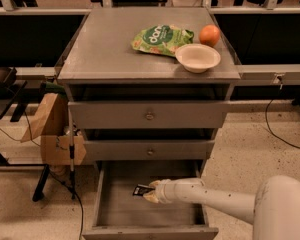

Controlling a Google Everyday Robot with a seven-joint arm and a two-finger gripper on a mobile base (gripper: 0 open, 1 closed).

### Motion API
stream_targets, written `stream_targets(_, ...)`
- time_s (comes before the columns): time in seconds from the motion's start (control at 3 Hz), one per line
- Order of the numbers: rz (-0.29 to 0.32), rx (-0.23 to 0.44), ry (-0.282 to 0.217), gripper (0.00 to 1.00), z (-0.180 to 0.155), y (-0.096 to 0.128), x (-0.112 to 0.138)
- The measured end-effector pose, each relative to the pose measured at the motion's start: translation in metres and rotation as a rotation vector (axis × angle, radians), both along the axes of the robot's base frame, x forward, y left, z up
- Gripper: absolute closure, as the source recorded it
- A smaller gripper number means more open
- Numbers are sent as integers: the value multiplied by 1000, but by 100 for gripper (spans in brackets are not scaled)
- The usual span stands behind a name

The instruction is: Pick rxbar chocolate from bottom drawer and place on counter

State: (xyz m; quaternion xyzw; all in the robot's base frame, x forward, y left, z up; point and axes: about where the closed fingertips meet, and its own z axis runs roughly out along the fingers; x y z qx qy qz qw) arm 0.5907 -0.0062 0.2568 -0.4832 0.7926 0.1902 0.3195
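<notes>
Overhead, speckled beige floor (240, 154) around grey metal drawer cabinet (70, 91); dark desks behind. Flat grey metal counter (105, 49) carries one green snack bag (161, 39) with white lettering, roughly "don", one round orange fruit (209, 35), one white bowl (197, 57) just beside both. Three drawers: two upper drawers (105, 115) shut, bottom drawer (120, 209) pulled open. Inside it, one small dark-wrapped rxbar chocolate (140, 189) above grey floor. Pale gripper (151, 192) at bar's right end, touching; it clamps bar.
</notes>
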Motion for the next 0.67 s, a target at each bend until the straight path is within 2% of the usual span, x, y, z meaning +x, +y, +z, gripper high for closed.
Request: stream_targets(0.67,4,-120,71,100,118,-30,-17)
